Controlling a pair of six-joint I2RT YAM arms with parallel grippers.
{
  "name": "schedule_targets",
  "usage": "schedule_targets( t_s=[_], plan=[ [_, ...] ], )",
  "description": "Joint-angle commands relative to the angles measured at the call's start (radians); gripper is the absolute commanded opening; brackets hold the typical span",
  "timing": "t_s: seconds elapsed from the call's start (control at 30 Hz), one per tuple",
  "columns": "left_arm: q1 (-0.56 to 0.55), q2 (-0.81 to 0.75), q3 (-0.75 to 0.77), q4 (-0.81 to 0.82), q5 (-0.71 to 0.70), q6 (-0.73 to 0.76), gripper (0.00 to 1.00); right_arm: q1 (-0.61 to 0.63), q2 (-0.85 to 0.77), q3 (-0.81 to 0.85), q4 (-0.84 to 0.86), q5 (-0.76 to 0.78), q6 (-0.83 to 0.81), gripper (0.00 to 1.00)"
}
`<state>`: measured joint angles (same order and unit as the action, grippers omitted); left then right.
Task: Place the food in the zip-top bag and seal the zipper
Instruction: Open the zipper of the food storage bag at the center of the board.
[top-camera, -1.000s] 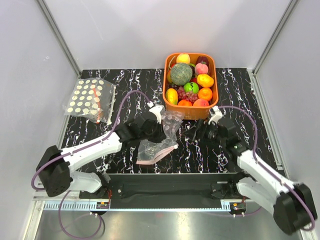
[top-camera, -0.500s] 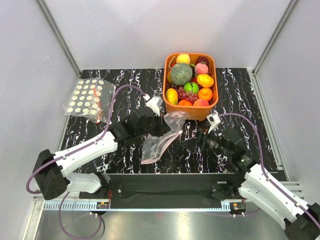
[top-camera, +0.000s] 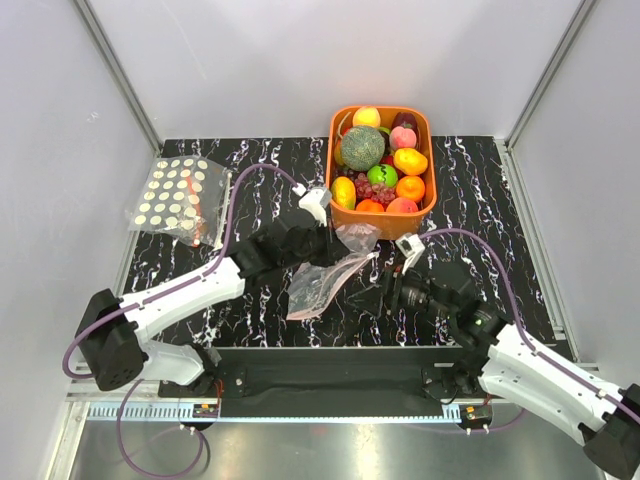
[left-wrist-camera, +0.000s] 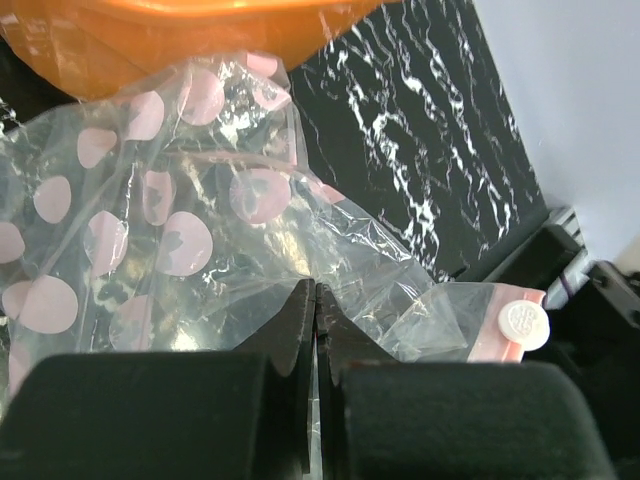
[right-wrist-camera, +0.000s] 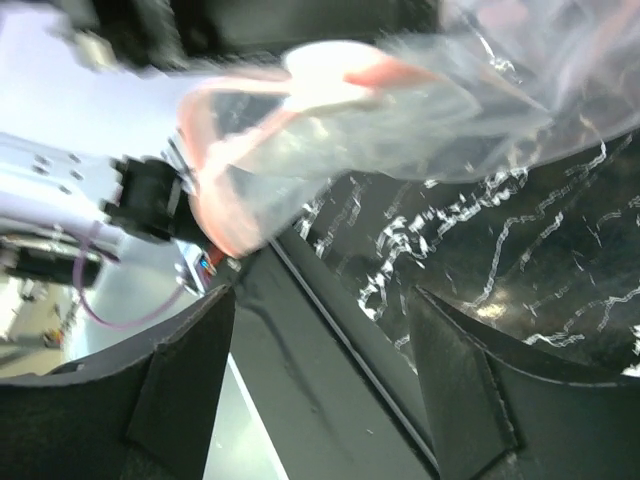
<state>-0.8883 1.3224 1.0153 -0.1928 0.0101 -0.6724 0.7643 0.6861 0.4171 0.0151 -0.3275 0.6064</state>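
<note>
Because the zip-top bag (top-camera: 325, 283) is thin, crinkly film, expect it to weigh almost nothing, fold at any touch and slip between smooth pads. It hangs at the centre of the top view, just below the orange basket (top-camera: 432, 160) of toy fruit, sloping down toward the lower left. Its lower end hangs well above the table (top-camera: 480, 200).

The left gripper (left-wrist-camera: 315, 300) has its fingers pressed together on a fold of the bag's body, near the mouth. The right gripper (right-wrist-camera: 322, 300) has its fingers spread wide with nothing between them, and the bag sags above them in the right wrist view.

Your firmest hold is likely the zipper (left-wrist-camera: 490, 345), the pink strip at the mouth, which looks stiffer than the dotted film. Pinch there, near one end, so the mouth can be pulled open rather than bunched. No food shows inside the bag in the left wrist view.

The black marbled table looks hard and smooth, so the film may slide on it. White walls close in three sides, and the cream-dotted bag (top-camera: 180, 195) lies at the upper left, well apart.
</note>
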Motion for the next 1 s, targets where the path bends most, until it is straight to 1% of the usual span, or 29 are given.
schedule_targets(
  t_s=[0.0,0.03,0.1,0.33,0.43,0.6,0.73,0.8,0.83,0.87,0.97],
  plan=[
    [-0.018,-0.038,-0.020,0.111,-0.079,-0.029,0.00,0.018,-0.051,0.071,-0.010,0.108,0.084,0.74],
    [-0.027,-0.043,-0.044,0.140,-0.090,-0.035,0.00,0.024,-0.059,0.068,-0.009,0.132,0.102,0.69],
    [-0.038,-0.046,-0.064,0.171,-0.116,-0.055,0.00,0.033,-0.079,0.058,-0.010,0.180,0.166,0.66],
    [-0.064,-0.011,-0.096,0.263,-0.179,-0.085,0.00,0.056,-0.080,0.037,0.003,0.289,0.214,0.65],
    [-0.081,0.001,-0.101,0.291,-0.202,-0.095,0.00,0.056,-0.059,0.046,-0.010,0.323,0.230,0.63],
    [-0.112,0.020,-0.099,0.309,-0.237,-0.093,0.00,0.059,-0.040,0.043,0.028,0.323,0.240,0.62],
    [-0.133,0.023,-0.135,0.355,-0.269,-0.108,0.00,0.059,-0.026,0.071,0.011,0.321,0.236,0.61],
    [-0.135,0.026,-0.142,0.368,-0.275,-0.119,0.00,0.061,-0.030,0.074,-0.006,0.323,0.248,0.59],
    [-0.136,0.026,-0.144,0.374,-0.275,-0.121,0.00,0.061,-0.031,0.078,-0.010,0.352,0.256,0.56],
    [-0.139,0.021,-0.149,0.377,-0.279,-0.122,0.00,0.061,-0.042,0.080,-0.074,0.369,0.262,0.52],
    [-0.150,0.009,-0.158,0.389,-0.291,-0.124,0.00,0.061,-0.074,0.065,-0.095,0.410,0.277,0.35]
  ],
)
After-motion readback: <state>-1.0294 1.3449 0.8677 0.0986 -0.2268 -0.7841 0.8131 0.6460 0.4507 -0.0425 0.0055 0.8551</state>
